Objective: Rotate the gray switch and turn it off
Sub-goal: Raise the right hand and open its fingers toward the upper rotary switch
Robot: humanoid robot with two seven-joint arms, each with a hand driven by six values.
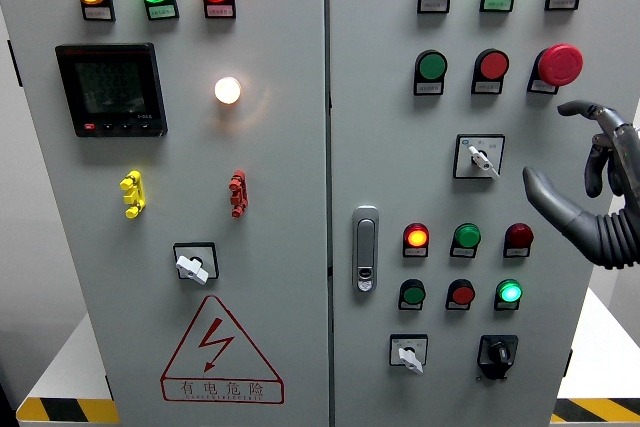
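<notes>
The right hand (600, 187) comes in at the right edge of the panel with its fingers spread and relaxed, and it holds nothing; the thumb points left toward the gray switch (480, 157) on the right door, but there is a clear gap between them. This switch, in its white square plate below the row of green and red buttons, seems to me the one intended, because it is the nearest to the hand. Its handle points down and to the right. So I judge the task is at the approach: no touch, no grasp and no rotation is done, all of this is left. The left hand is not visible. Counting: I see three gray rotary switches in total, the second one (408, 352) low on the right door and the third one (194, 264) on the left door, and one black selector (497, 354). One red mushroom button (560, 64) stands just above the hand. The left door has three lamps at the top, one meter (110, 89), one white lamp (227, 90) that is lit, and one warning triangle (220, 352)
</notes>
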